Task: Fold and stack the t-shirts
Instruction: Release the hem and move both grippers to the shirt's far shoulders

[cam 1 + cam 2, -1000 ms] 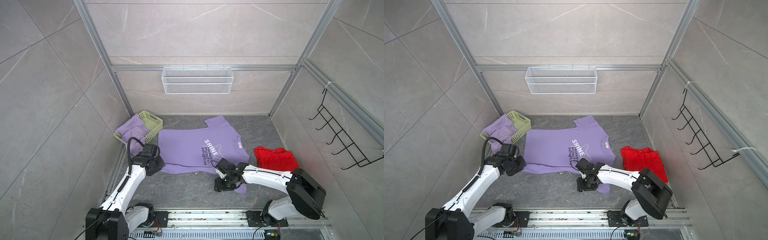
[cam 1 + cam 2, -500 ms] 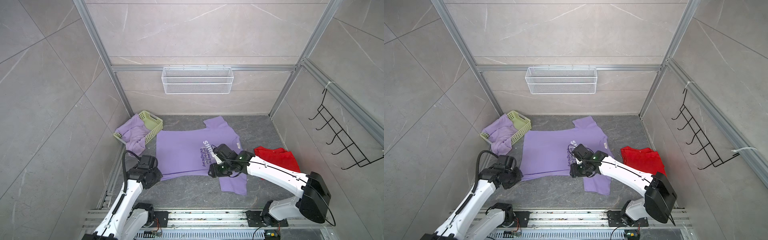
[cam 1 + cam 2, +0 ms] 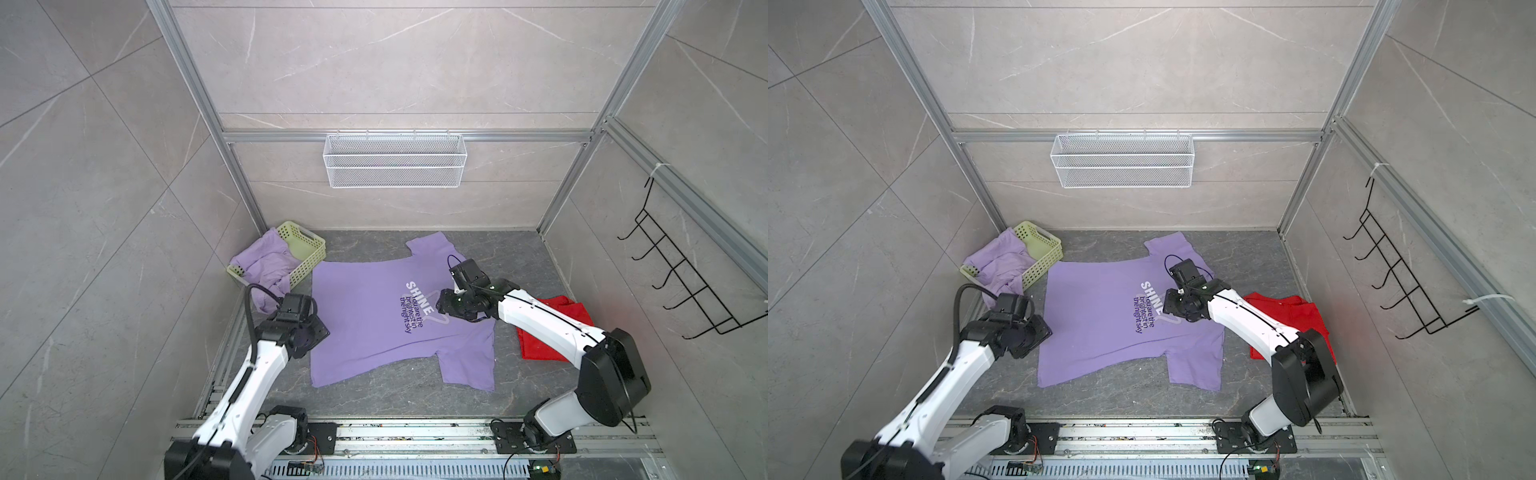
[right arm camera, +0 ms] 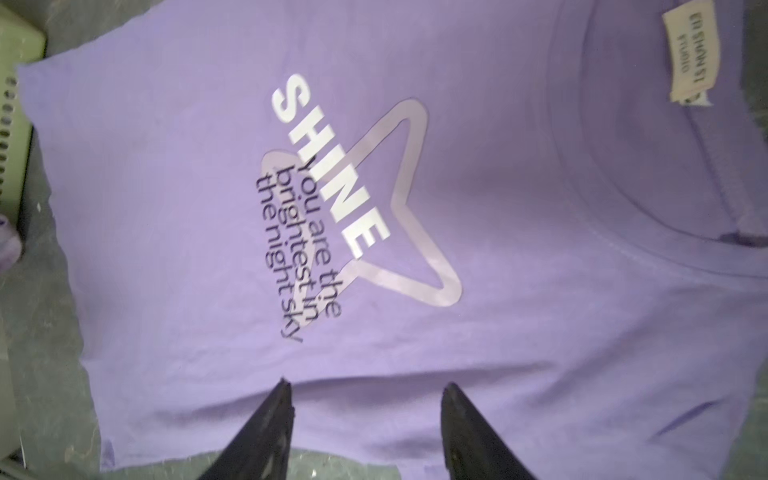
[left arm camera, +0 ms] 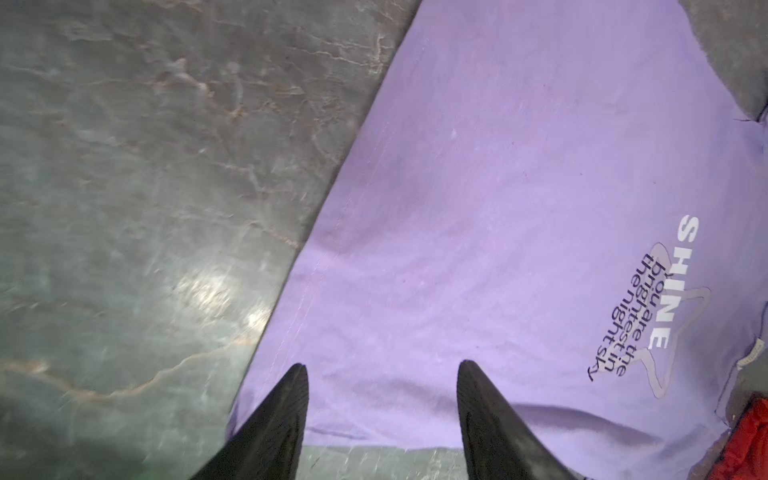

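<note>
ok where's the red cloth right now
In both top views the red cloth lies on the grey floor on the right side, just past the collar end of the spread SHINE t-shirt, partly hidden under the right arm.

Lilac SHINE t-shirt [image 3: 365, 324] spread flat, second t-shirt [image 3: 266, 266] bunched in basket [image 3: 309, 262]

The printed t-shirt [image 3: 365, 316] lies spread flat across the middle of the table [image 3: 395, 399], the basket [image 3: 309, 249] in the back-left corner holds a second t-shirt [image 3: 266, 266] spilling over its rim, and another garment [image 3: 575, 309] lies by the right edge.
</note>
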`<move>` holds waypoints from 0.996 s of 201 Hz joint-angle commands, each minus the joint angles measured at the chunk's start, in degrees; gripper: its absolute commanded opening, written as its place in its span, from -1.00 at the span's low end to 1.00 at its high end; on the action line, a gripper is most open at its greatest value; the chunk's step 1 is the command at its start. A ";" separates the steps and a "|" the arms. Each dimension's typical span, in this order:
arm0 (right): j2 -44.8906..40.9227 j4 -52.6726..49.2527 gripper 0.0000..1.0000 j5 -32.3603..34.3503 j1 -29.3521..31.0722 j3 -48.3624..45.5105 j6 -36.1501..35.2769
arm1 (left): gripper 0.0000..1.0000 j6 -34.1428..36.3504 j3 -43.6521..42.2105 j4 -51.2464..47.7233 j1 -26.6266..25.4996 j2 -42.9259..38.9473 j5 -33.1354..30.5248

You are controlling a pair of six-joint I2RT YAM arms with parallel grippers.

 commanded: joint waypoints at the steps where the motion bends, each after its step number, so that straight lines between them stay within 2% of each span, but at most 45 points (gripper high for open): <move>1: 3.77 5.09 0.17 -0.24 -2.84 0.26 0.71 | 0.27 3.22 3.15 11.10 -0.08 7.74 3.64; 48: 15.98 12.98 0.17 -2.53 -7.22 11.68 -0.19 | 0.42 9.81 18.10 14.66 -0.11 26.30 2.97; 110: 33.59 12.71 0.17 -3.27 -10.82 32.19 0.17 | 0.51 12.74 32.85 16.35 -0.04 42.82 1.76; 138: 38.13 15.26 0.16 -3.46 -12.13 36.17 1.92 | 0.52 12.75 38.87 15.81 -0.04 48.45 0.61; 200: 47.87 12.56 0.16 -4.29 -13.38 46.71 3.27 | 0.52 11.37 47.03 15.71 0.55 56.84 -0.19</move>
